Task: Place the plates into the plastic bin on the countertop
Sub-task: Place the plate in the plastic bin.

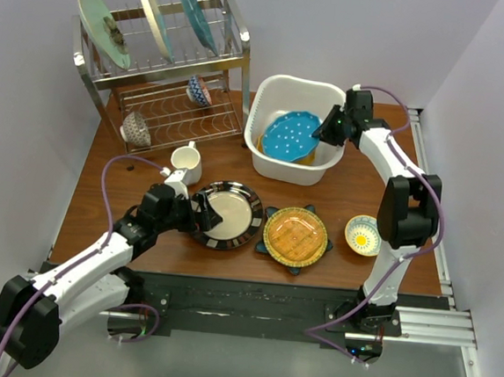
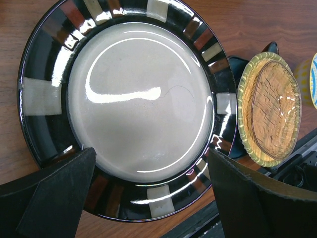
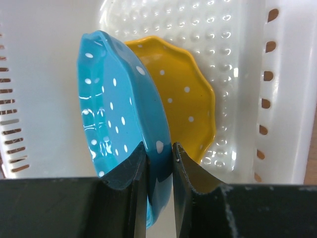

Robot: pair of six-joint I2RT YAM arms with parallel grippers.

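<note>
Here, a wooden countertop (image 1: 349, 193) walled by pale panels. The right gripper (image 3: 158, 151) clamps the blue dotted plate (image 3: 119, 114) by its rim between its jaws, inside the plastic bin (image 3: 49, 74), a yellow dotted plate (image 3: 185, 94) just beyond. The left gripper (image 2: 151, 156), jaws spread wide, straddles the near edge of the black-rimmed plate (image 2: 138, 99); contact unclear.

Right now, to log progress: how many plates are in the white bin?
2: the blue dotted plate, gripped on edge, and the yellow dotted plate on the bottom beneath it. Others could hide underneath.
</note>
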